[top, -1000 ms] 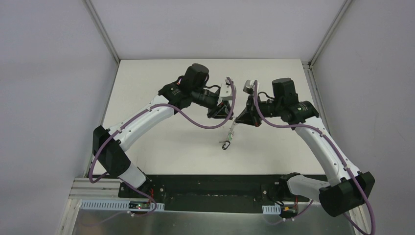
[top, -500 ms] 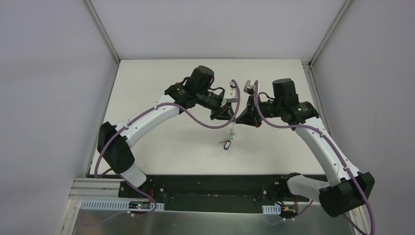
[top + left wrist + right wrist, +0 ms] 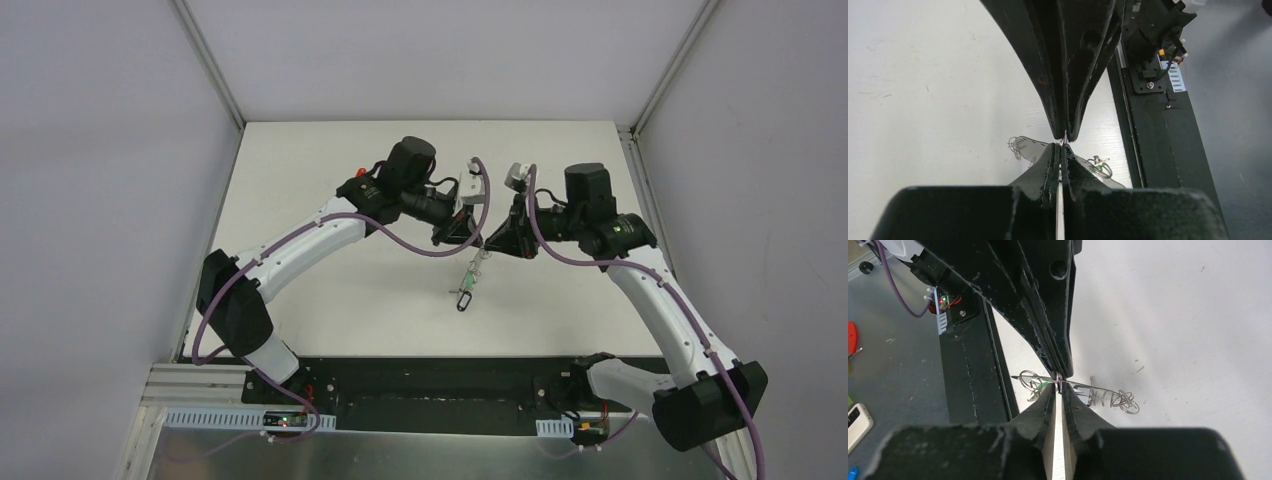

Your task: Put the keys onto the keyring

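Keyring (image 3: 471,277) dangles above the table's (image 3: 380,320) middle in your overhead view, under the left gripper (image 3: 477,241) and right gripper (image 3: 492,243) meeting tip to tip. Your left wrist view shows both clenched on its wire. Your right wrist view agrees, with a green key (image 3: 1040,386) near the table's edge.

You are working in a robotics lab, inside a purpose-built test cell. Plain grey panels (image 3: 100,150) are closing in the white surface (image 3: 350,300) on three sides, and aluminium posts (image 3: 208,62) are rising from its far corners. Two white-and-black robot arms, left (image 3: 300,240) and right (image 3: 660,300), are standing on a black base plate (image 3: 440,385) bolted along the surface's near edge, with purple cables (image 3: 410,248) looping off them. Nearer than the surface, beyond that plate, slotted cable ducts (image 3: 250,420) and a small circuit board (image 3: 290,421) with a red light glowing are sitting on a bare metal sheet (image 3: 400,455).
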Robot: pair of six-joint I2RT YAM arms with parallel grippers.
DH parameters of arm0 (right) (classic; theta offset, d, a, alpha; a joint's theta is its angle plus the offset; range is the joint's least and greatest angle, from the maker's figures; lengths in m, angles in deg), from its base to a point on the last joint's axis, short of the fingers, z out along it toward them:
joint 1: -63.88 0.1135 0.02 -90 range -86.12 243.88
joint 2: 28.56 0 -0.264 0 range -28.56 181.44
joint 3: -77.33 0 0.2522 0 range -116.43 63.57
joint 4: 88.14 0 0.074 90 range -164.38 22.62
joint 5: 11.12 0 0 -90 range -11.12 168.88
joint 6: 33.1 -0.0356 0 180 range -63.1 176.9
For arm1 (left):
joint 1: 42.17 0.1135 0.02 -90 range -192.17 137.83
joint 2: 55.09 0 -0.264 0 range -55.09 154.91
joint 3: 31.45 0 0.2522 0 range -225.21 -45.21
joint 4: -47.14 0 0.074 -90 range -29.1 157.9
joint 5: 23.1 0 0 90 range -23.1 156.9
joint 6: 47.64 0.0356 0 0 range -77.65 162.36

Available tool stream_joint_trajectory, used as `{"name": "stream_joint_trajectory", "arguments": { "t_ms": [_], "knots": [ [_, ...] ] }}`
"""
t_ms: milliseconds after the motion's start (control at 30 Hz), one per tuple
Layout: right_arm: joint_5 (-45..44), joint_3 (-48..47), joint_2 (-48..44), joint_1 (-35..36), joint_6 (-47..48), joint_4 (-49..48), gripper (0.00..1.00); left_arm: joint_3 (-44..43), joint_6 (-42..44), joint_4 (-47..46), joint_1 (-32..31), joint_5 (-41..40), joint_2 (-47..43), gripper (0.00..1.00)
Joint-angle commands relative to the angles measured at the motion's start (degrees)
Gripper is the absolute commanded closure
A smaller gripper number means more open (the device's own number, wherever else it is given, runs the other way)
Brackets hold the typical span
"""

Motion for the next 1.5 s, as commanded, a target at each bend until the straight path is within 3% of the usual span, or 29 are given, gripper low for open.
{"name": "stream_joint_trajectory", "arguments": {
  "t_ms": [0,200,367,633,1467],
  "knots": [
    [4.7,1.21,-4.7,-1.99,-4.56,-7.36,0.83,4.61,-13.43,-12.79,-0.1,1.17,-4.49,1.0],
    [10.98,2.75,-7.37,-6.42,-9.11,-11.13,0.6,11.83,-32.08,-32.85,0.54,0.65,-7.19,1.0],
    [13.83,3.81,-8.85,-8.24,-9.92,-11.3,0.53,17.62,-43.8,-45.6,1.55,-0.99,-8.57,1.0],
    [18.02,5.17,-9.57,-10.05,-10.56,-12.44,0.56,22.17,-54.98,-60.06,1.67,-1.4,-8.41,1.0],
    [16.43,6.55,-8.3,-10.8,-15.9,-18.87,0.7,25.38,-59.48,-68.09,1.67,0.46,-8.23,1.0]
  ]
}}
